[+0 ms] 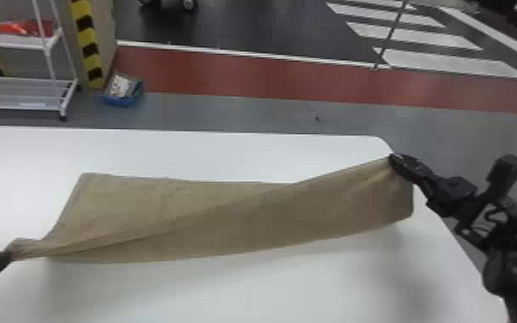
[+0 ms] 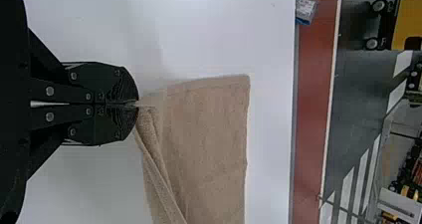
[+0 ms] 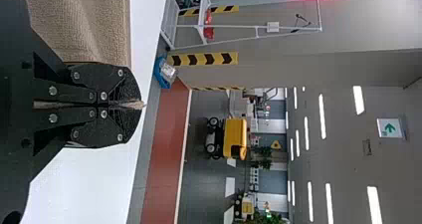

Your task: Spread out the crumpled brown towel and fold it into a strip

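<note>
Your left and right jaws are clamped on opposite ends of the brown towel (image 1: pixel 244 214), stretched toward the right edge of the worktop (image 1: pixel 184 150); expect light, limp cloth, best pinched near its corners.

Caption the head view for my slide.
Two flat-fingered black grippers pinch the brown cloth towel near opposite ends, its front edge raised over the white table.
</note>
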